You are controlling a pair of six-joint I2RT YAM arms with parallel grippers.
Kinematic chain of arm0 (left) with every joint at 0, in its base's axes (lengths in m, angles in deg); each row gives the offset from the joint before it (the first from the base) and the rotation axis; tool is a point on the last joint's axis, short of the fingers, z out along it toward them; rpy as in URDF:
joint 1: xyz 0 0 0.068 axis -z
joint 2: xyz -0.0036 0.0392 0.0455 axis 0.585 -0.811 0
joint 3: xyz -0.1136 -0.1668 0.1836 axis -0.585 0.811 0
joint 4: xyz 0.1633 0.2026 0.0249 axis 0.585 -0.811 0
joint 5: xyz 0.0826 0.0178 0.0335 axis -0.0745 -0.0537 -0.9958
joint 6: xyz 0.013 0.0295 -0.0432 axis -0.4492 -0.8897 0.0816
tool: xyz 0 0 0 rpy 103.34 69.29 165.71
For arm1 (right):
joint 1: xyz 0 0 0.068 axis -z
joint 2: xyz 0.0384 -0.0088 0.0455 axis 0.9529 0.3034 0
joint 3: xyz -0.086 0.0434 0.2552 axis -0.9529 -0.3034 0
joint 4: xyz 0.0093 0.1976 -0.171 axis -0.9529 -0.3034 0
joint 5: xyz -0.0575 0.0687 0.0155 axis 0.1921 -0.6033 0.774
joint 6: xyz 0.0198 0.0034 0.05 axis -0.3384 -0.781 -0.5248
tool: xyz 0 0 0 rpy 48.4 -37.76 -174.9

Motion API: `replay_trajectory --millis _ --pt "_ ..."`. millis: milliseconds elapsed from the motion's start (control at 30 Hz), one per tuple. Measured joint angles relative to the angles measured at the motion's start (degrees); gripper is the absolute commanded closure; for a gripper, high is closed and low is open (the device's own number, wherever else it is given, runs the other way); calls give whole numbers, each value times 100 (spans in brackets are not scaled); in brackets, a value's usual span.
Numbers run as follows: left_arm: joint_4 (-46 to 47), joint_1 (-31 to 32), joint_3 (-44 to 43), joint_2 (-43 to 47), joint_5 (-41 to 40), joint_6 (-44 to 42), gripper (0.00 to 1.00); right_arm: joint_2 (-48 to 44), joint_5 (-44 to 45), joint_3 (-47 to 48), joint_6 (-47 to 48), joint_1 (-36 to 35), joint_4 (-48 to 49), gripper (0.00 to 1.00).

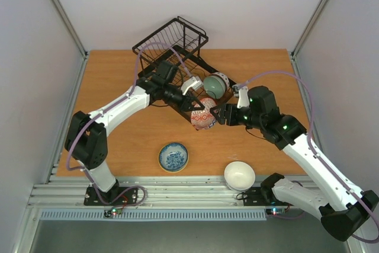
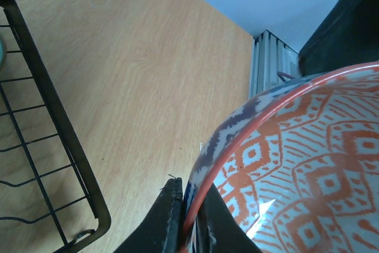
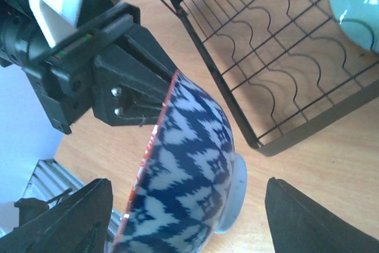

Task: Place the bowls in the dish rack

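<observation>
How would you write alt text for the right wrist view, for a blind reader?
The black left gripper clamps the red rim of a tilted round ceramic bowl, blue-and-white patterned outside, above the wooden table. Behind lies a black wire dish rack holding a pale green bowl; the open right gripper frames the bottom corners.

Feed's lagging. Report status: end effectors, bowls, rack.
Left end effector shut on red bowl, at rim, outside rack. Right end effector open, straddling it. Green bowl in rack; blue bowl, white bowl on table. No obstruction seen.
</observation>
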Motion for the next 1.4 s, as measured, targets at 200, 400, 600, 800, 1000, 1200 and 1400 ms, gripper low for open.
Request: replay_trajectory --millis 200,400,600,800,1000,1200,1400 --pt "20 -33 42 0 85 -22 100 -55 -332 -487 -328 0 299 18" --pt "59 -59 76 0 81 -20 100 -59 -675 -872 -704 0 769 18" --pt "133 -76 79 0 83 0 100 -59 -949 -1115 -1054 0 1180 26" --pt "234 -96 79 15 72 7 100 -92 -988 -1226 -1373 31 1375 67" --pt "367 66 83 90 -758 240 92 22 -90 -1274 -1486 63 640 99" --pt "741 221 83 149 -1126 461 99 363 527 -533 -1182 63 -234 99" --pt "909 70 90 319 -1134 457 100 562 450 -31 -702 59 -343 49"
